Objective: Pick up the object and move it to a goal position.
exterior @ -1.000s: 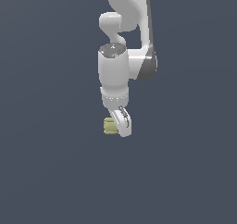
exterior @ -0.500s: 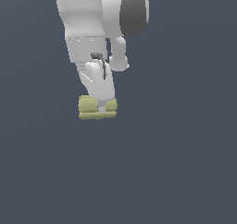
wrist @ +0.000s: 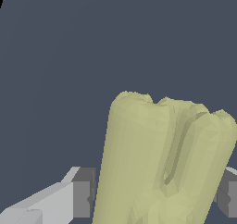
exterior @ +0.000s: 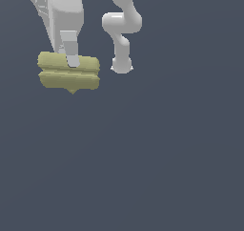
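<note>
Clenched on the olive-yellow ridged lump [exterior: 69, 73]: white claw [exterior: 72, 62] at about ten o'clock in the exterior view, one grey fingertip [exterior: 71, 51] pressed to the lump's near face. Held level, ridges horizontal, small point at six o'clock beneath. Arm links [exterior: 122, 32] at roughly twelve o'clock, behind. In the wrist view, lump [wrist: 162, 163] squeezed between grey pads [wrist: 83, 197]. All around, plain dark blue-grey backdrop [exterior: 167, 153]; no bench edge, wall or floor line discernible.
</note>
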`<action>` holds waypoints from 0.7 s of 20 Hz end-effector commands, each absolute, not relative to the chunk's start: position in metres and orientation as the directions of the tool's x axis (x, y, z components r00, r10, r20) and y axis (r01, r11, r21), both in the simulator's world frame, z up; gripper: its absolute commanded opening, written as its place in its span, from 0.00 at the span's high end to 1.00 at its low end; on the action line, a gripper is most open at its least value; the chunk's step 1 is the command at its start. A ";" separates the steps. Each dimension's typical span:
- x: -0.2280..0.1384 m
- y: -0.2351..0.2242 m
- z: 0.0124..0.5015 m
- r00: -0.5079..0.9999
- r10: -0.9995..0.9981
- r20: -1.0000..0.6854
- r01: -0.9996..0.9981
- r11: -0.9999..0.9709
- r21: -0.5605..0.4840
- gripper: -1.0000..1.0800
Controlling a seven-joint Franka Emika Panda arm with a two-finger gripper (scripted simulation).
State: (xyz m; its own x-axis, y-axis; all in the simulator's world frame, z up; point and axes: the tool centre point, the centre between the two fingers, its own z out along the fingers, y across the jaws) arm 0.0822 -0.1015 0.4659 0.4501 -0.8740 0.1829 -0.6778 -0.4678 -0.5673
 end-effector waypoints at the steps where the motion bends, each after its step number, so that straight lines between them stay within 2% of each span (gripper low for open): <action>1: 0.080 -0.108 0.485 0.455 -0.870 0.192 -0.655 -0.473 -0.590 1.00; 7: 0.077 -0.118 0.510 0.460 -0.865 0.202 -0.626 -0.477 -0.618 1.00; 14: 0.077 -0.118 0.509 0.459 -0.866 0.200 -0.628 -0.475 -0.616 1.00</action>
